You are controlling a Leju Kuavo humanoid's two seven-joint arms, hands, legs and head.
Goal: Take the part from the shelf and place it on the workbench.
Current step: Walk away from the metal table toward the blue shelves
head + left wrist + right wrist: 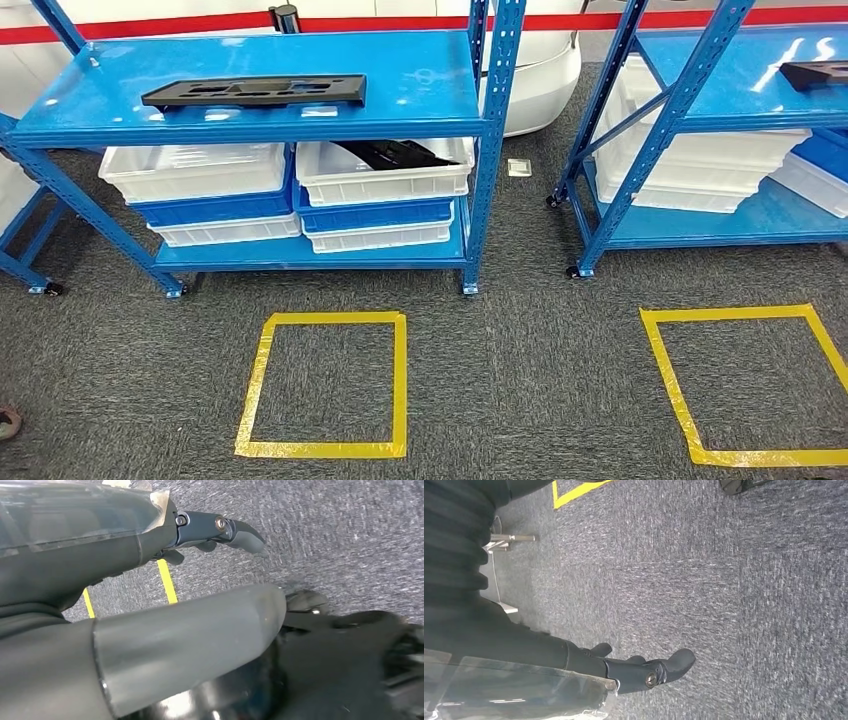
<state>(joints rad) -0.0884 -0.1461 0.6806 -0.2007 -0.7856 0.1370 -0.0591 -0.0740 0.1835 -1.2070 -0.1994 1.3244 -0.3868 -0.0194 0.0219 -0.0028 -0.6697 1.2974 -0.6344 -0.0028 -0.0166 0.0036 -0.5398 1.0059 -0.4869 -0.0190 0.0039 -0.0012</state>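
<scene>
A long flat black part [255,92] with cut-outs lies on the top board of the left blue shelf [420,80], towards its left half. Both arms hang down over the grey carpet. My left hand [200,529] holds nothing; its dark fingers [240,535] stretch out and its thick grey thumb [200,635] lies apart from them. My right hand [634,672] is likewise empty, its fingers [676,662] reaching out loosely over the carpet.
White and blue bins [200,170] are stacked on the lower board; one white bin [340,180] holds another black part [395,153]. A second blue shelf [650,140] stands at right with a black part [815,72]. Two yellow tape squares [262,370] [665,370] mark the carpet.
</scene>
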